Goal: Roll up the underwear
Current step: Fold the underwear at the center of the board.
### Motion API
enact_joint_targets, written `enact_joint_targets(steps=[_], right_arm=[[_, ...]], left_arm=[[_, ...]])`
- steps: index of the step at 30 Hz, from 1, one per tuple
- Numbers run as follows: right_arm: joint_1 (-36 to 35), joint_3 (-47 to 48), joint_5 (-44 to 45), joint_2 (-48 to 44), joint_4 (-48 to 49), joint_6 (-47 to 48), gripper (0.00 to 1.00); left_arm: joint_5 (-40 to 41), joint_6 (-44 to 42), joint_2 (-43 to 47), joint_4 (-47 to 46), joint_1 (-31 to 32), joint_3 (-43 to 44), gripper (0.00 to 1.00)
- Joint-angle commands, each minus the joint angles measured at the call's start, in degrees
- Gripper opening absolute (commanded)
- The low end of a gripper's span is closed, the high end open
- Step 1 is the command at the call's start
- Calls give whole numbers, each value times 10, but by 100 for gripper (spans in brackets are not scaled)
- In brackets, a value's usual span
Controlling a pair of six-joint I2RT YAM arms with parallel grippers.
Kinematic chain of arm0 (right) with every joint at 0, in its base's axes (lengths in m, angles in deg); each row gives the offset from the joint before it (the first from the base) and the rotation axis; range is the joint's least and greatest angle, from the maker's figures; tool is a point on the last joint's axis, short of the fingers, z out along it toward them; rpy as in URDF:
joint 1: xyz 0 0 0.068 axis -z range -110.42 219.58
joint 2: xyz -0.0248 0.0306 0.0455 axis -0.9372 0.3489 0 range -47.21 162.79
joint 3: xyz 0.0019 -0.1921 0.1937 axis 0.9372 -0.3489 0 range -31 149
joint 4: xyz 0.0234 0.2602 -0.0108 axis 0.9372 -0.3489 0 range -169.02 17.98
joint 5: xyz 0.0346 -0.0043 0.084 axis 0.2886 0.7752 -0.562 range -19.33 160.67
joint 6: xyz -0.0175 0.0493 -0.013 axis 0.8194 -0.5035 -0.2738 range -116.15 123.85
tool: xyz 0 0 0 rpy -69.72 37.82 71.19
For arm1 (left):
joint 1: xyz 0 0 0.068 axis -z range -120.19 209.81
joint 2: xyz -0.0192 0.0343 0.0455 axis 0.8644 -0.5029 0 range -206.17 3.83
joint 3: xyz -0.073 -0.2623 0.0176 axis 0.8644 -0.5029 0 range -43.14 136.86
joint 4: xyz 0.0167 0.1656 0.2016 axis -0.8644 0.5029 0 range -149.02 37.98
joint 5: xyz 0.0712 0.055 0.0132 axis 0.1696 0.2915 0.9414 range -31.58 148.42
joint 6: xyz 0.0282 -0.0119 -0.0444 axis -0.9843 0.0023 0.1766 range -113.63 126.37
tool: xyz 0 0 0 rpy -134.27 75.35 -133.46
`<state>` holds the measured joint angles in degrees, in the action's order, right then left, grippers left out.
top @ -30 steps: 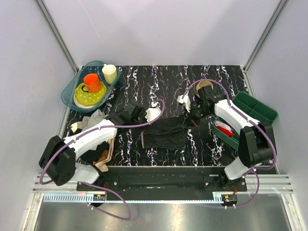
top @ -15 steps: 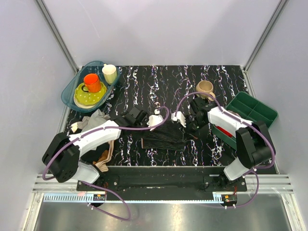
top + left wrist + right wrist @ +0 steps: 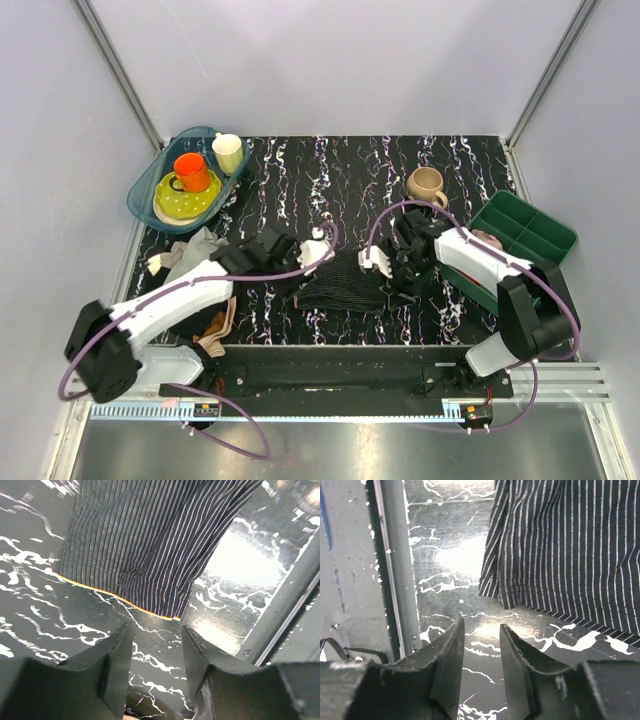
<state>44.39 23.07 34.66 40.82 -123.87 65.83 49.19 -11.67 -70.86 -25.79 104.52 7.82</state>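
Note:
The underwear (image 3: 345, 282), dark with thin pale stripes, lies folded flat on the black marbled table near the front middle. My left gripper (image 3: 300, 262) is at its left side and my right gripper (image 3: 392, 268) at its right side. In the left wrist view the underwear (image 3: 150, 545) has an orange-edged corner just beyond my open, empty left gripper (image 3: 157, 630). In the right wrist view the underwear (image 3: 570, 550) has a corner just ahead and to the right of my open, empty right gripper (image 3: 482, 625). Neither gripper touches the cloth.
A teal tray (image 3: 143, 188) with an orange cup, a cream cup and a yellow plate sits at the back left. A tan mug (image 3: 426, 183) and a green bin (image 3: 530, 225) are at the right. A pile of grey and tan clothes (image 3: 200, 250) lies at the left. The metal front rail (image 3: 390, 570) is close.
Both grippers have moved toward the near side of the underwear. The right one has come down from the far right. The cloth now looks shorter and more folded than a second ago.

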Motion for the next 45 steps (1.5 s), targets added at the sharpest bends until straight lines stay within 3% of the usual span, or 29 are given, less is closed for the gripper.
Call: enact_joint_targets(steps=[1, 3, 6, 8, 10, 14, 21, 27, 37, 40, 45], right_arm=[[-6, 3, -1, -56, -57, 42, 45], [-6, 7, -1, -68, -65, 49, 46], [-6, 2, -12, -91, -41, 73, 53], [-20, -19, -18, -105, 13, 80, 61], [-56, -36, -13, -110, 61, 60, 66], [-123, -75, 64, -102, 197, 8, 69], [-149, -113, 114, -82, 264, -1, 69], [-163, -147, 120, -73, 275, 24, 67], [-167, -172, 139, -73, 283, 40, 52], [-167, -177, 142, -74, 285, 41, 44], [-168, -186, 156, -76, 293, 39, 26]], left_arm=[[-6, 38, 125, -4, 4, -6, 49], [14, 43, 174, -21, 3, -19, 57], [41, 43, 224, -76, 3, -60, 99], [57, 35, 240, -120, 3, -105, 99], [24, -16, 250, -176, 2, -145, 99], [-21, -118, 225, -207, 3, -187, 95], [-25, -223, 161, -266, 12, -210, 92], [-28, -233, 121, -275, 25, -217, 90], [3, -242, 67, -255, 83, -221, 89], [24, -248, 63, -251, 92, -226, 87], [62, -258, 51, -251, 95, -227, 76]])
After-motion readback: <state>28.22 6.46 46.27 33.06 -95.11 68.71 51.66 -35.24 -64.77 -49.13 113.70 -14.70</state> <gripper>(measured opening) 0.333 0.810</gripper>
